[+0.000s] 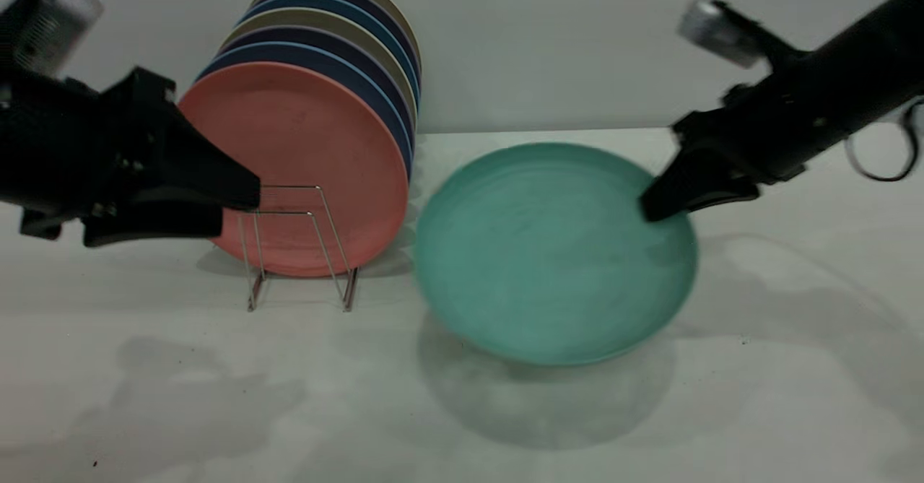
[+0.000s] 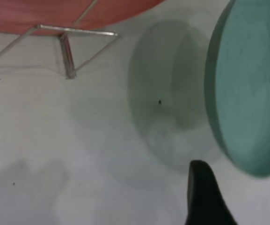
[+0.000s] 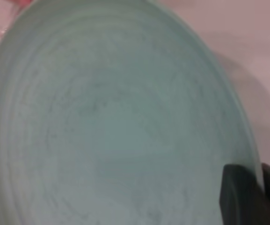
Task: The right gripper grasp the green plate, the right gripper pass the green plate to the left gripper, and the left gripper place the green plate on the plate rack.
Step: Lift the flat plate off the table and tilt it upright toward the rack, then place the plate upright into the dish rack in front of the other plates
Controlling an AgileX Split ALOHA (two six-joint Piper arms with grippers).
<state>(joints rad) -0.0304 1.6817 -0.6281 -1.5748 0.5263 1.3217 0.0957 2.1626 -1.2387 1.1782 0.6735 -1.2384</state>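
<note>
Green plate handover, noted left to right. Our black tapered left gripper [image 1: 234,205] hovers jaws partly open, holding nothing, in front of the salmon-pink plate [image 1: 303,165]. That plate fronts a row of blue and olive plates [image 1: 339,35] standing in the thin silvery wire plate rack [image 1: 299,252]. Right of the rack, the round matte teal-green plate [image 1: 548,252] hangs tilted above the white table [image 1: 462,411], its upper right rim pinched by our black tapered right gripper [image 1: 650,205].

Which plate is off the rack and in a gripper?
The round teal-green plate, tilted above the table, its rim clamped by the right gripper. The salmon-pink plate and the others behind it stand in the wire rack.
</note>
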